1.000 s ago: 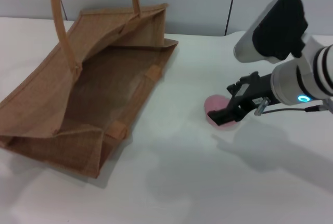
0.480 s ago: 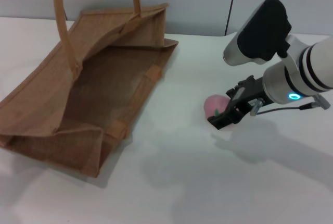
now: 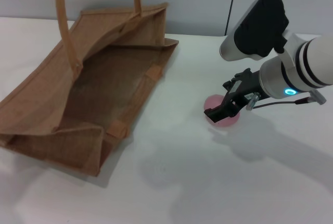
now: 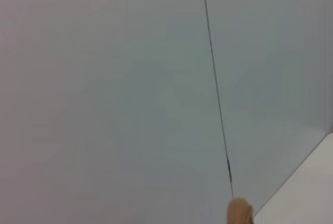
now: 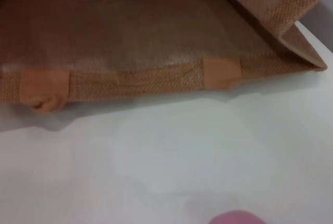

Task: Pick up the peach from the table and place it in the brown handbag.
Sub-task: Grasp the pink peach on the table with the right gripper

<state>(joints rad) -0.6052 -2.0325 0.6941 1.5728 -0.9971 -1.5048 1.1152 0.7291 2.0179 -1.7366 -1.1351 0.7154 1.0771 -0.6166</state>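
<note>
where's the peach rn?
Head view: the peach sits on the white table, to the right of the brown handbag, partly hidden by the right gripper. It also peeks in at the edge of the right wrist view.

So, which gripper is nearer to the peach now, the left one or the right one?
Right. The right gripper is at the peach on the table, beside the brown handbag. The left gripper shows in no view; its wrist camera faces the wall.

The table [image 3: 171,182] is seen as a broad white surface. 2 things are carried on it: the brown handbag [image 3: 88,94], laid open at the left, and the peach [image 3: 221,117], well apart at the right.
</note>
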